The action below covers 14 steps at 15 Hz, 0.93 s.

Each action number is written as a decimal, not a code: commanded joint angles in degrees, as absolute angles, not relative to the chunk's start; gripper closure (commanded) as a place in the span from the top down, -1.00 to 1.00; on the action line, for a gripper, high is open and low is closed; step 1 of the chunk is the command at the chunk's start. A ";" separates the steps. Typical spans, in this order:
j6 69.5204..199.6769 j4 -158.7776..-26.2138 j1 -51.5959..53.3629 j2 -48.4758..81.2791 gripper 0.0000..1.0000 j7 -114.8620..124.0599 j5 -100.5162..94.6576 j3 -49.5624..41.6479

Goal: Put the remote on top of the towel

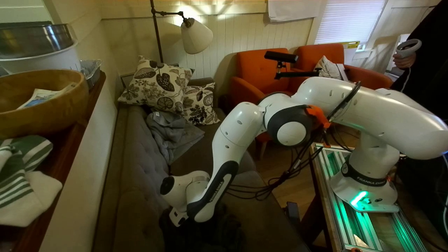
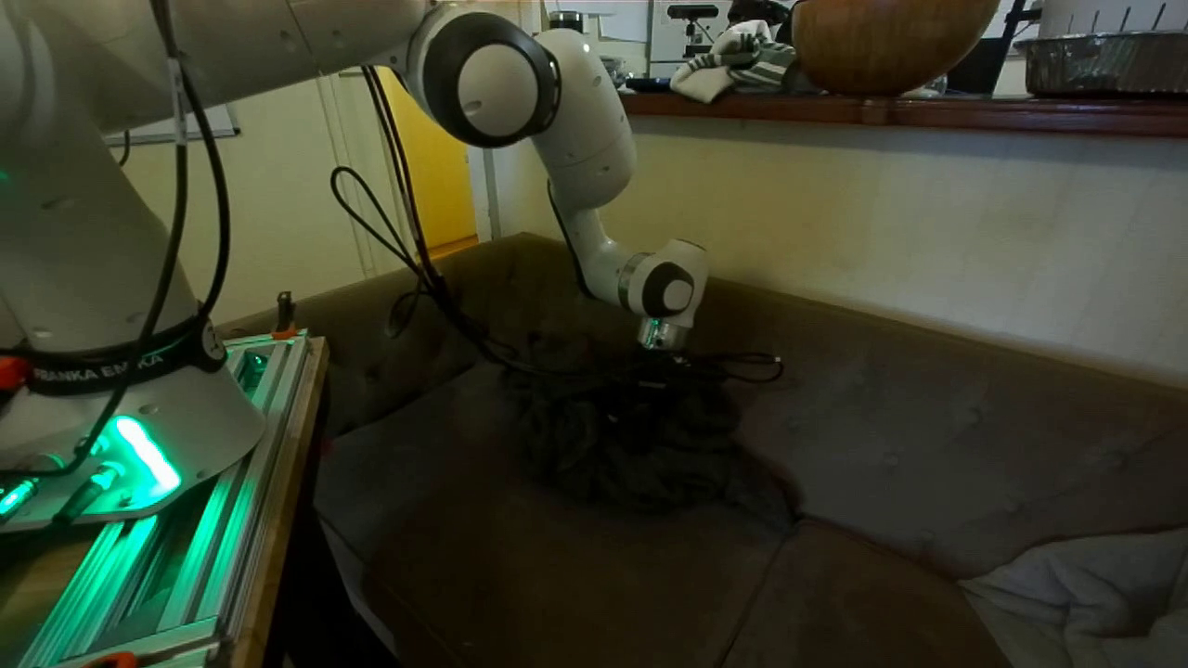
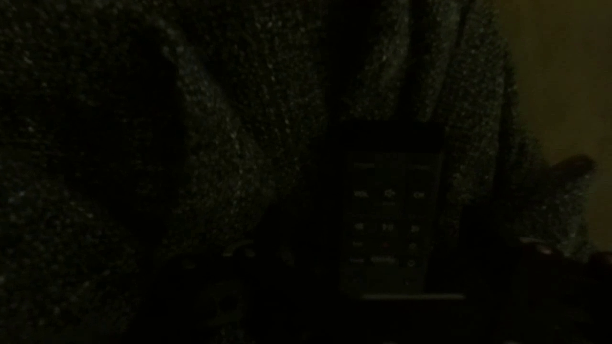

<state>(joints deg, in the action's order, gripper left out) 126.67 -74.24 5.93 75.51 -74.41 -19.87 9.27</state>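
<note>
The wrist view is very dark. A black remote [image 3: 389, 210] with pale button labels lies against dark speckled cloth [image 3: 229, 134]. My gripper [image 3: 378, 215] has its fingers on either side of the remote; a strip of cloth shows between the remote and the right finger, so it looks open. The left finger is lost in shadow. In an exterior view the gripper [image 2: 661, 378] points down into the dark crumpled cloth [image 2: 640, 455] on the sofa; I cannot make out the remote there. A grey towel-like cloth [image 1: 171, 131] lies farther along the sofa, also in an exterior view [image 2: 1086, 594].
The sofa backrest [image 2: 928, 408] stands close behind the gripper. Patterned pillows [image 1: 157, 84] lie beyond the grey cloth. A ledge [image 2: 928, 113] above the sofa holds a wooden bowl [image 1: 45, 105] and a green-striped cloth [image 1: 24, 182]. Black cables [image 2: 445, 306] hang from the arm.
</note>
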 commanded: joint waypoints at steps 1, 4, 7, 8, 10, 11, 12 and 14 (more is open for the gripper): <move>123.54 -69.13 6.18 78.72 0.45 -76.52 -17.65 9.46; 121.90 -66.98 6.36 80.03 -0.07 -76.72 -17.07 9.45; 120.23 -65.35 6.58 80.80 -0.48 -76.72 -16.81 9.38; 120.01 -65.25 6.64 80.78 -0.49 -76.61 -16.79 9.34; 121.22 -68.49 6.19 78.45 -0.49 -75.25 -18.47 9.63; 124.74 -73.41 6.19 75.13 -0.49 -73.48 -19.48 8.89; 127.71 -77.45 6.09 72.42 -0.49 -71.94 -20.22 8.30; 133.32 -83.28 6.31 68.05 -0.49 -67.88 -21.86 6.69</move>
